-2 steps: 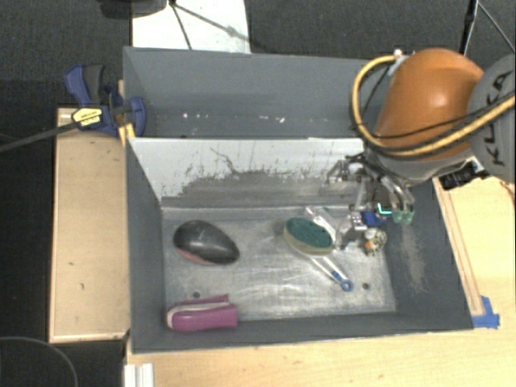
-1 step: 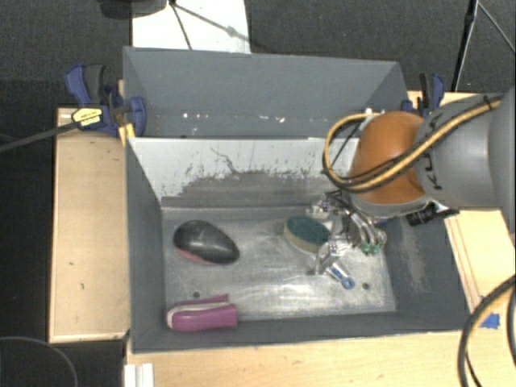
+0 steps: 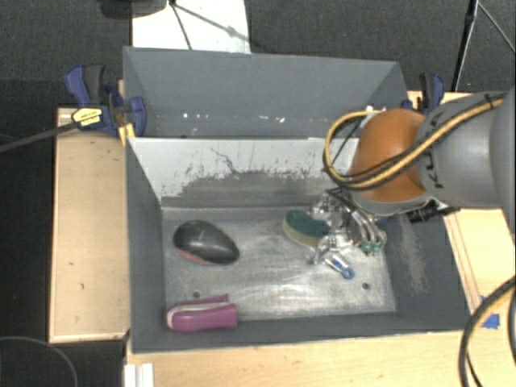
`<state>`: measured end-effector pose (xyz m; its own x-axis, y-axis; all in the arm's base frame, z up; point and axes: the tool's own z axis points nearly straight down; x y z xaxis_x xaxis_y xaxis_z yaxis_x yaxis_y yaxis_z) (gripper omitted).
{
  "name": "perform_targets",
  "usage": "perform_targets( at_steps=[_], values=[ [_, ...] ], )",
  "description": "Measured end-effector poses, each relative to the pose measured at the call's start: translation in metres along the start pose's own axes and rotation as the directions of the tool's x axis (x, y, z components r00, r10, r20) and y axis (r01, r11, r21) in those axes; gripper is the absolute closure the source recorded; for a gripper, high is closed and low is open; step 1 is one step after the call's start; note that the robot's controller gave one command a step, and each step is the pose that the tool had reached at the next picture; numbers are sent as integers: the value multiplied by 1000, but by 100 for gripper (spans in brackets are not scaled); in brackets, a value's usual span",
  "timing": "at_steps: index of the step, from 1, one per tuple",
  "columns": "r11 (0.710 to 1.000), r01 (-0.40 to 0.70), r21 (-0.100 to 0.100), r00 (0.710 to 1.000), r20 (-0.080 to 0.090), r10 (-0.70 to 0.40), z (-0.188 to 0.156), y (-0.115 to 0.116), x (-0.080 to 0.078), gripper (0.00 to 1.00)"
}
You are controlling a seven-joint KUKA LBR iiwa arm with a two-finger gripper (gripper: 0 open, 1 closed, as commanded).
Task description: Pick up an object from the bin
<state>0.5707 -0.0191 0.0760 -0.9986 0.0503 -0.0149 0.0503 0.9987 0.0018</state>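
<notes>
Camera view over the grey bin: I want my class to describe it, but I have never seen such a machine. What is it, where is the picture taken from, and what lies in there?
The picture is taken from above the bin, slightly to one side. The thick grey tube with the orange cover on the right is a robot arm; its job is to pick one thing out. Its end effector is low in the bin's right part, close beside a teal round pad. Further left lie a dark oval thing, like a computer mouse, and near the front a purple block. Whether anything is held cannot be told.
</notes>
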Motion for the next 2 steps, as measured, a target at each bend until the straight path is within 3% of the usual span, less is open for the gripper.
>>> perform_targets(
  at_steps=[1,2],
  values=[
    [1000,0,0,1000,-3,0,2,0,1,0],
    [1000,0,0,1000,2,0,0,0,0,100]
  ],
)
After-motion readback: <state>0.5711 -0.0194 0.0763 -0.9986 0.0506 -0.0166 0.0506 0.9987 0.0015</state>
